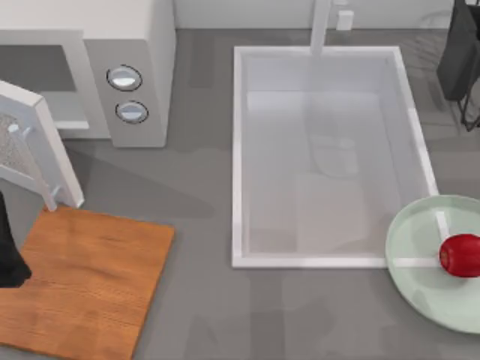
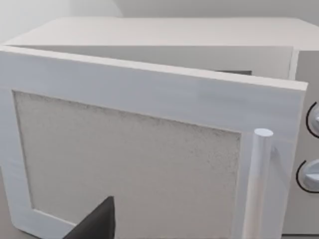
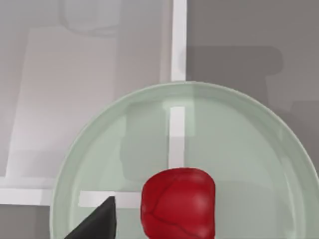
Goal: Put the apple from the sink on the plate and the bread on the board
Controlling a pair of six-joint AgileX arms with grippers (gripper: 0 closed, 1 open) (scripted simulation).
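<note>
red apple (image 3: 178, 206) rests on plate (image 3: 249, 149), beside right tool's fingertip (image 3: 97, 221).

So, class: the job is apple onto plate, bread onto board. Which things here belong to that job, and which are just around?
Job: apple on the plate, sink, board.
Just around: microwave with its door open, faucet.

- Legible text, labels, brands, numbers, signs: none in any view.
- Microwave (image 1: 135, 67): two round knobs (image 1: 124, 78), unmarked; door (image 2: 149, 149) plain.
- Sink (image 1: 238, 150), plate (image 1: 420, 232), apple (image 1: 459, 255), board (image 1: 90, 285): blank surfaces, no lettering.
</note>
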